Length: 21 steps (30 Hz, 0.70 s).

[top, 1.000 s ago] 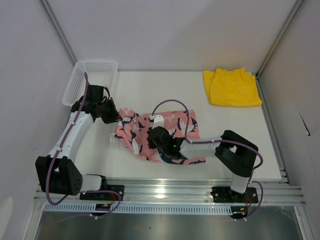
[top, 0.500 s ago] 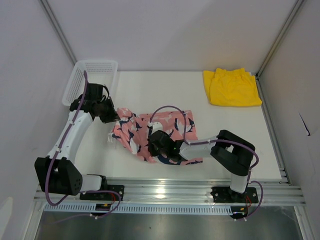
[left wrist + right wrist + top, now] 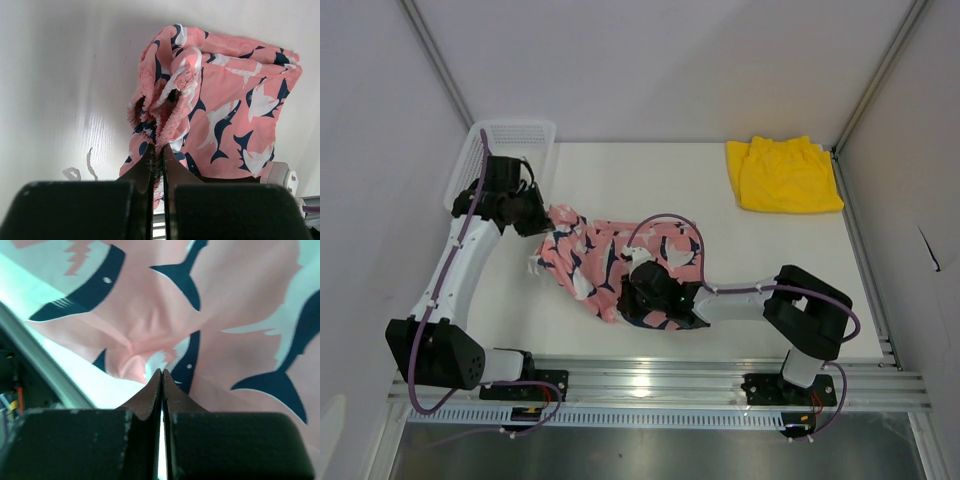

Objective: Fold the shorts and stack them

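The pink shorts (image 3: 592,258) with a navy-and-white print lie bunched at the table's front left, stretched between both grippers. My left gripper (image 3: 536,222) is shut on their gathered elastic waistband, as the left wrist view (image 3: 158,148) shows, with the shorts (image 3: 235,100) hanging beyond it. My right gripper (image 3: 638,300) is shut on the shorts' near edge; in the right wrist view (image 3: 162,371) the cloth (image 3: 240,305) puckers at the closed tips. The yellow shorts (image 3: 783,175) lie folded at the far right corner, away from both grippers.
A white mesh basket (image 3: 515,137) stands at the far left corner, just behind my left gripper. White walls and metal frame posts enclose the white table (image 3: 640,180). A metal rail (image 3: 650,378) runs along the front edge near my right arm.
My left gripper has moved back and left toward the basket, pulling the pink shorts with it. My right gripper has shifted toward the front edge, and the shorts have slid leftward.
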### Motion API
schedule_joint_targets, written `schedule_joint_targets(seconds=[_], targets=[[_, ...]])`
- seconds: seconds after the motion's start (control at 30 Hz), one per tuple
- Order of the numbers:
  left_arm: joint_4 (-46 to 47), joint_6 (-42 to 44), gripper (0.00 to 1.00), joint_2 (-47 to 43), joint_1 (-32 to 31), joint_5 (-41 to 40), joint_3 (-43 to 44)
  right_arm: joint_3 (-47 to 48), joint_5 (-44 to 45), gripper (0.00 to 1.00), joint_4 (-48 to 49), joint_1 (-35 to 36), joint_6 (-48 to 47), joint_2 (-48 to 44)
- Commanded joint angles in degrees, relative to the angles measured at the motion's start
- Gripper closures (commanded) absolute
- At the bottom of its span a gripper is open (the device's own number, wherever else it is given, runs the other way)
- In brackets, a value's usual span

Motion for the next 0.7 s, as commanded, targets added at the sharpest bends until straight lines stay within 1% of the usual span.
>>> schedule_joint_targets(seconds=[0.0,0.13,0.17,0.3,0.37,0.4,0.5,0.67], targets=[[-0.3,1.8,1.00,0.0,-0.2,-0.7,2.4,0.4,-6.1,1.00,2.2,-1.0,1.1,-1.3],[-0.3,1.9,1.00,-0.4,-0.7,-0.7,2.2,3.1,-11.6,1.00,2.6,-2.6,1.8,1.5],[-0.3,2.0,1.00,-0.4,-1.0,-0.8,2.3,3.6,-14.8,1.00,2.8,-3.8,2.1,2.0],[-1.2,2.4,1.00,-0.3,-2.9,-2.5,3.3,6.3,-21.9,1.00,1.9,-7.6,3.2,3.6],[-1.5,2.5,1.00,-0.3,-3.6,-3.3,3.9,9.6,-26.9,0.99,0.0,-9.7,3.1,4.9],[-1.6,2.5,1.00,-0.2,-4.5,-3.7,4.2,11.3,-28.1,0.99,-4.0,-10.3,2.7,5.5],[-1.9,2.3,1.00,0.2,-6.3,-4.8,5.2,16.5,-30.3,0.99,-9.0,-12.0,1.8,7.8],[-1.6,0.9,1.00,0.3,-9.9,-6.6,6.2,18.5,-34.4,0.99,-7.0,-15.4,4.6,11.6]])
